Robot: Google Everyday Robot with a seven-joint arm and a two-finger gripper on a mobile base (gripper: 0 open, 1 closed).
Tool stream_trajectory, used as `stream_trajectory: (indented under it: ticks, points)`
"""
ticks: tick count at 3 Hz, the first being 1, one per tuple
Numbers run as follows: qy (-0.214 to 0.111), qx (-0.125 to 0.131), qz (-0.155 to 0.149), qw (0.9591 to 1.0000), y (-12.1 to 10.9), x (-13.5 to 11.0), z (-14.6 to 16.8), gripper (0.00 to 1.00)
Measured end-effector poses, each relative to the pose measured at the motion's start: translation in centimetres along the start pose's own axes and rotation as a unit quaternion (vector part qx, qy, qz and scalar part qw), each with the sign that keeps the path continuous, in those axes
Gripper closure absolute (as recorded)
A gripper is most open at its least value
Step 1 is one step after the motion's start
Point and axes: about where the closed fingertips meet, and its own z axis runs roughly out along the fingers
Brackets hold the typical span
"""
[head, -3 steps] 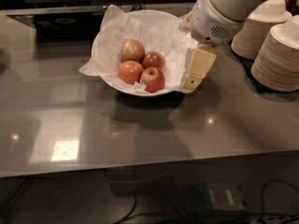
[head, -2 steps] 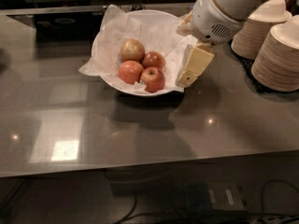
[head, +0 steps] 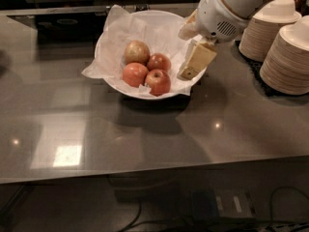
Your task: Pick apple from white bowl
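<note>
The gripper (head: pixel 189 72) hangs over the right rim of the white bowl (head: pixel 116 83) on the worktop (head: pixel 145 139); its jaws stand part open. The apple (head: pixel 158 81) lies front-right among the bowl's fruit, near the gripper.

No text to read.
No words, labels, brands or numbers can be made out on anything in view; the gripper (head: pixel 190 72) hangs at the bowl's (head: pixel 166 13) right rim.
</note>
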Motion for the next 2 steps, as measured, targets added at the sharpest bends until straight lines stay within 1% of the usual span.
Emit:
stream_trajectory:
  ticks: [1,2]
  points:
    - [-0.027,-0.008,0.0,0.9996,-1.1,0.3,1.0,0.35]
    - [-0.052,-0.03,0.002,0.9982,-1.5,0.4,2.5,0.36]
